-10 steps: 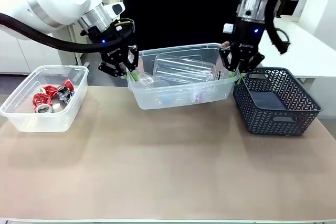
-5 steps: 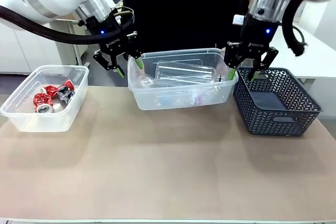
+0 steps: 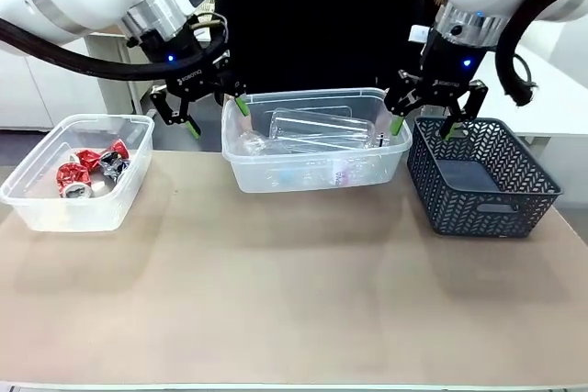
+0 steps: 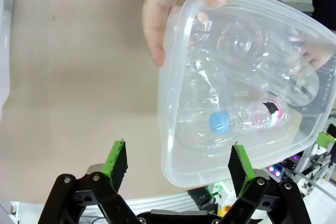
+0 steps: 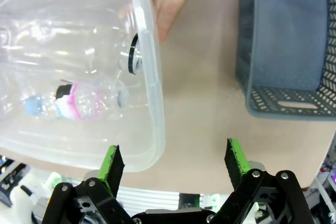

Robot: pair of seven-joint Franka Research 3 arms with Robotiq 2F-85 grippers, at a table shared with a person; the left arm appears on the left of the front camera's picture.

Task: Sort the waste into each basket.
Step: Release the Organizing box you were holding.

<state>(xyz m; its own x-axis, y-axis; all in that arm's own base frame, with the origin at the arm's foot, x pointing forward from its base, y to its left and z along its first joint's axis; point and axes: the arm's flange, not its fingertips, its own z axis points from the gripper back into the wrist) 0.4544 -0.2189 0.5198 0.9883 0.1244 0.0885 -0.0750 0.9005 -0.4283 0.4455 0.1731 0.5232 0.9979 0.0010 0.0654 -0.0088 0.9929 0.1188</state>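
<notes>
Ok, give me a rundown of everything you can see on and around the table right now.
Clear tub: one, table's left, holding crushed cans.
Cans: several, red and silver, in that tub.
Clear tub: one, centre back.
Bottles: several, clear plastic, in the centre tub.
Mesh basket: one, dark grey, right.
Table: one, tan.
Person's hand: on the centre tub's rim.
Left gripper: open, beside the centre tub.
Right gripper: open, between centre tub and basket.

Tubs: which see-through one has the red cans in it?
The left tub, standing alone at the table's left end. It holds crushed red cans; the middle tub holds clear bottles.
</notes>
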